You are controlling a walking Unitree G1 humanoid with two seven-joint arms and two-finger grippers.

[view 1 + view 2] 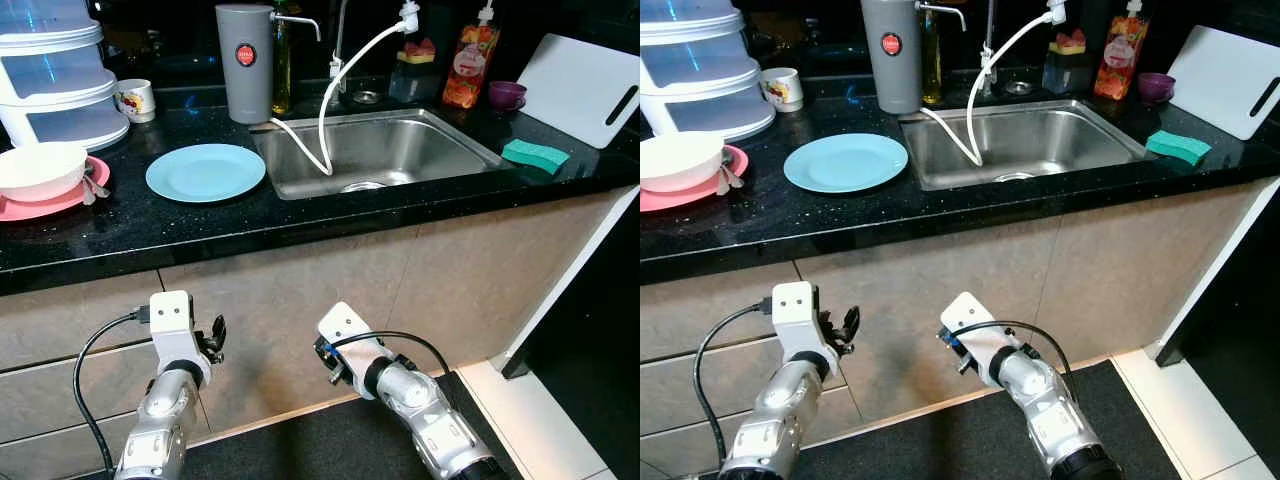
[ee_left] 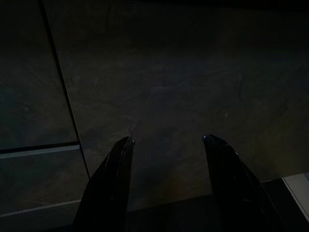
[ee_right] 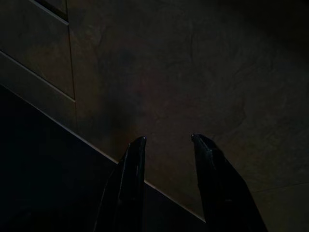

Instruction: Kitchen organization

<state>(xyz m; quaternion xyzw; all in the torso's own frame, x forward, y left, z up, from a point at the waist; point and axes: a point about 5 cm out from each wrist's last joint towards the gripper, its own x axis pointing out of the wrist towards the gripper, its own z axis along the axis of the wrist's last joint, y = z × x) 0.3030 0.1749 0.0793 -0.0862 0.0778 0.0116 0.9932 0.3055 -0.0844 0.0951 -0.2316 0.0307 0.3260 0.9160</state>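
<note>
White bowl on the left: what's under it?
The white bowl sits on a pink plate, a spoon beside it. The plate's middle is covered.

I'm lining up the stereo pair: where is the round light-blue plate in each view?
Left eye view: round light-blue plate on the black countertop, left of the steel sink.
Right eye view: same spot.
Left wrist view: not in it.
Right wrist view: not in it.
Shared landmark: the sink.
</note>
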